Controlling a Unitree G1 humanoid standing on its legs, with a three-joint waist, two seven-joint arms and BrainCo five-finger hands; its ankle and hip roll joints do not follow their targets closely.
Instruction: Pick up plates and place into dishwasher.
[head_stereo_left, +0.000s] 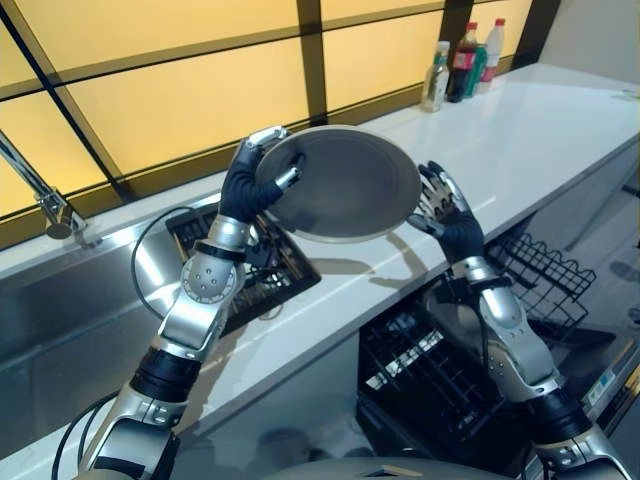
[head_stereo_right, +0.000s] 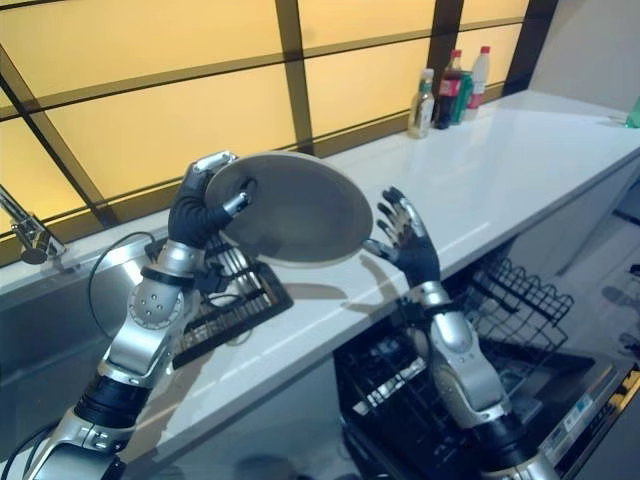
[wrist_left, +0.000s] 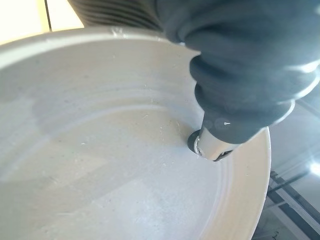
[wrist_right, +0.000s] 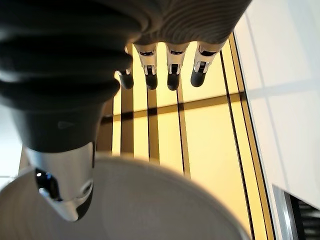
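Observation:
A round grey plate (head_stereo_left: 350, 185) is held tilted in the air above the white counter (head_stereo_left: 520, 140). My left hand (head_stereo_left: 248, 185) is shut on its left rim, with the thumb (wrist_left: 235, 100) pressed on the plate's (wrist_left: 125, 165) inner face. At the plate's right rim my right hand (head_stereo_left: 450, 215) is open, its fingers (wrist_right: 172, 75) straight and spread. In the right wrist view its thumb lies close over the plate's rim (wrist_right: 150, 205); I cannot tell whether it touches. The open dishwasher's black wire rack (head_stereo_left: 430, 380) lies below the counter's front edge, under my right arm.
A steel sink (head_stereo_left: 60, 300) with a tap (head_stereo_left: 45, 200) lies at the left, and a black dish rack (head_stereo_left: 270, 270) sits in it under the plate. Several bottles (head_stereo_left: 465, 65) stand at the counter's far end. A second wire rack (head_stereo_left: 545, 275) juts out at the right.

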